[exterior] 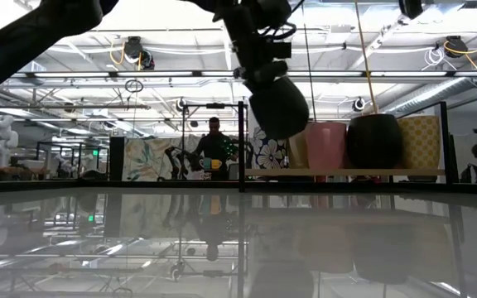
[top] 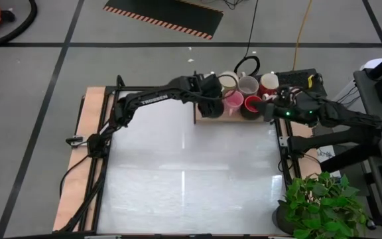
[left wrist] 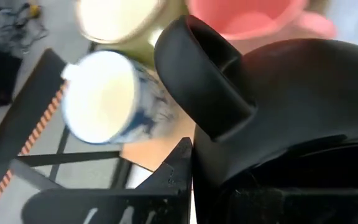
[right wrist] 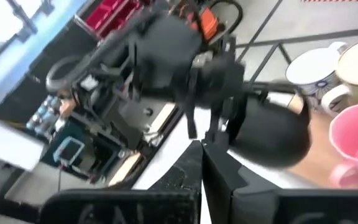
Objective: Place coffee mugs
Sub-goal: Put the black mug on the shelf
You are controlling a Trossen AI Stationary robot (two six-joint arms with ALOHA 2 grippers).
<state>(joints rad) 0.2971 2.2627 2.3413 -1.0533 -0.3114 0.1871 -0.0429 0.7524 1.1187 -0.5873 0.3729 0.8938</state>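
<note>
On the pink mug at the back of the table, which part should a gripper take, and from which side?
Probably the rim wall of the pink mug, coming straight down from above. It stands upright with its mouth open to the top, and neighbours crowd its sides: a red mug on one side, the black mug in the left gripper on the other.

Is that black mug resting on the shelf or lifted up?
Lifted: the low view shows the black ceramic mug hanging from the left gripper, above the shelf.

A black mug (exterior: 279,106) hangs beside a pink mug (top: 233,100) and a dark red mug (top: 251,105). One white mug (left wrist: 107,96) bears blue marks; a cream mug (top: 228,81) sits near. The wooden board (top: 204,115) is tan, and the plant (top: 323,202) is green.
</note>
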